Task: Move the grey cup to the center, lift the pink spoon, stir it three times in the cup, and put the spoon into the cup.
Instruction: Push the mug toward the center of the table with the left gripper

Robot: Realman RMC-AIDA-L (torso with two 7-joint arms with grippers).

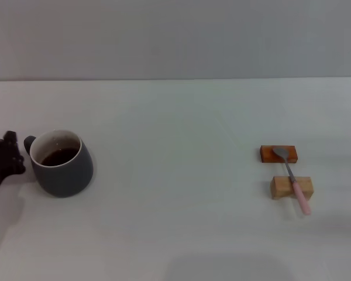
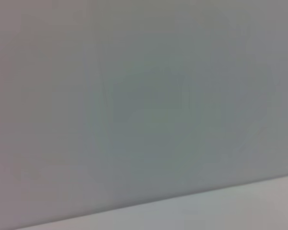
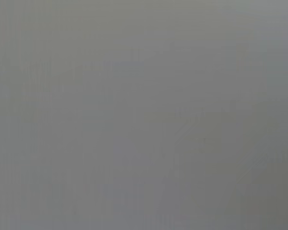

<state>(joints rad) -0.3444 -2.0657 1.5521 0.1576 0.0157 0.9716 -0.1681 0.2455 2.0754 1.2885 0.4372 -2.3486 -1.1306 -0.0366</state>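
Clearly risky: left gripper [image 1: 10, 153] beside grey cup [image 1: 62, 163] handle at table's left edge, finger state unclear. Jerky push spills coffee. Pink spoon [image 1: 292, 174] rests across two blocks [image 1: 291, 187], right.

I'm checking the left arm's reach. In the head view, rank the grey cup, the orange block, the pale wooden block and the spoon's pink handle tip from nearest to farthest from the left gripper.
1. The grey cup, right beside the left gripper at the table's left edge.
2. The orange block and the pale wooden block, far right; too close to call.
3. The pink spoon, its handle tip farthest right.
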